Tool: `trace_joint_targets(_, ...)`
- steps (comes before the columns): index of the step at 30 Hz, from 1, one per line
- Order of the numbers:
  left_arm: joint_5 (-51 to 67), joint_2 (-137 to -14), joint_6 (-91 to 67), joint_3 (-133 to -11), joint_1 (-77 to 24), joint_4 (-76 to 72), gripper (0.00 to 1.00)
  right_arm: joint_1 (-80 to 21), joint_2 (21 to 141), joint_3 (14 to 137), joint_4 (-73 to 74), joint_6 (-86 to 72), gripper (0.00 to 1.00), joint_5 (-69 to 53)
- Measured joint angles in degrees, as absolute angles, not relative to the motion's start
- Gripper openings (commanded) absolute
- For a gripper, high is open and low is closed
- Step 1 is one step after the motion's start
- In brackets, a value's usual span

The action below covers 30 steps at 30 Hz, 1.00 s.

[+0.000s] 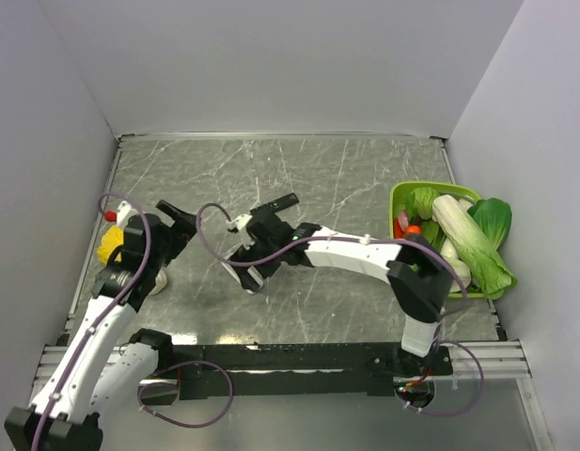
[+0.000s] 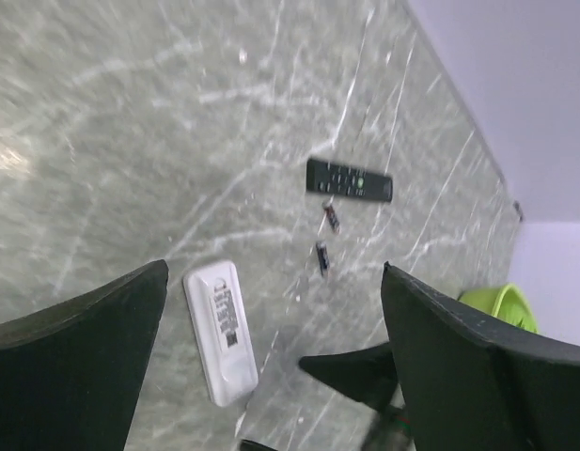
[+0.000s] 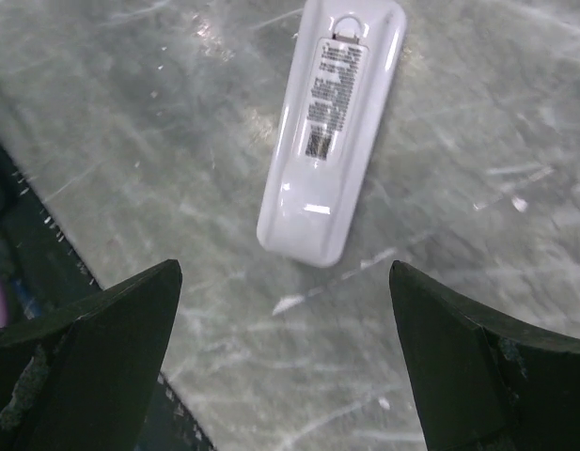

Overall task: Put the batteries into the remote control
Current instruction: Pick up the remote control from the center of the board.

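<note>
Now, your left gripper (image 2: pixel 274 272) and right gripper (image 3: pixel 280 274) both stand wide open, holding nothing. The remote control (image 3: pixel 329 132) lies label side up just ahead of the right gripper, untouched. Farther out from the left gripper sits the black remote (image 2: pixel 349 178), the two batteries (image 2: pixel 321 256) just short of it.

The table (image 1: pixel 355 174) has a grey marble-pattern top with white veins. Lying flat on it:
- the remote control (image 3: pixel 332 132), white, label side up;
- a black remote (image 2: pixel 349 179);
- one battery (image 2: pixel 331 216) and a second battery (image 2: pixel 321 257), not touching, between the two remotes and nearer the black one.

A green basket (image 1: pixel 399 199) holding vegetables (image 1: pixel 468 235) stands at the right edge.
</note>
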State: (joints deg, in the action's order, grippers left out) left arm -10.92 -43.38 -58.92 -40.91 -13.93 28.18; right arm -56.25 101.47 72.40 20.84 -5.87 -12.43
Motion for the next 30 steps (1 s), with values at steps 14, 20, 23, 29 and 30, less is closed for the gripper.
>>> trace_joint_targets(14, -27.38, -30.46, -56.14, -42.37, -14.22, 37.19, 0.99, -61.30, 116.55, 82.78, 27.68, -7.46, 0.78, -2.83)
trace_joint_targets(20, -31.16, -28.91, -54.63, -42.37, -14.72, 38.44, 0.99, -61.63, 117.25, 83.44, 28.75, -7.77, 0.30, 0.49)
trace_joint_targets(23, -32.10, -28.38, -53.98, -42.37, -14.87, 38.28, 0.99, -61.63, 116.57, 82.32, 27.99, -8.49, 0.16, 1.39)
trace_joint_targets(29, -32.91, -27.83, -52.29, -42.09, -15.44, 36.29, 0.99, -60.53, 109.14, 72.69, 27.64, -10.55, 0.10, 1.56)
trace_joint_targets(30, -32.88, -27.68, -52.03, -41.87, -15.49, 35.92, 0.99, -59.92, 107.24, 70.52, 27.90, -10.92, 0.09, 1.54)
